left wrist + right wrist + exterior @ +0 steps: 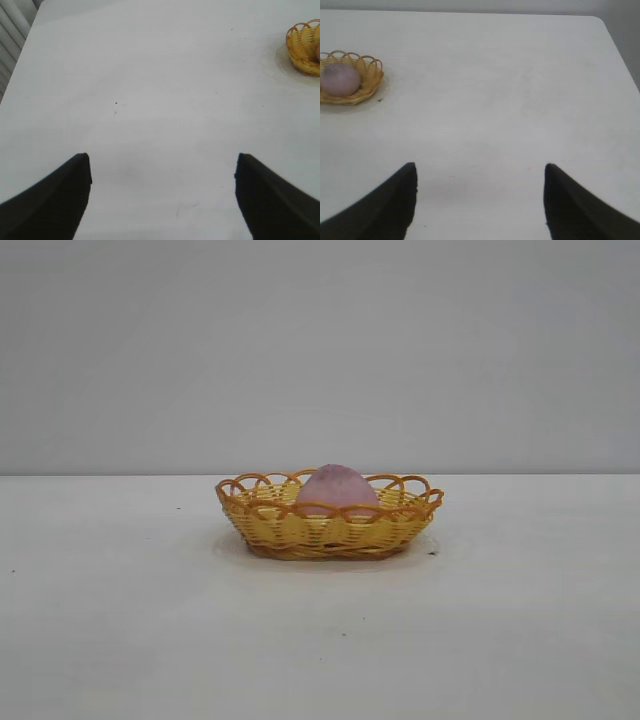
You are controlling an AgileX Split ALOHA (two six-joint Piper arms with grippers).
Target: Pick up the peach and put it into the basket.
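Hovering, parted and empty: left gripper (162, 172) and right gripper (480, 177), both well clear of the basket (262, 528). Peach (337, 490) is seated inside it (task judged complete); arms are best left parked.

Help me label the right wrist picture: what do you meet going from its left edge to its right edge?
Peach lying in the basket, then bare table up to the table's rounded corner; the open right gripper spans the foreground, so it has no place in the order.
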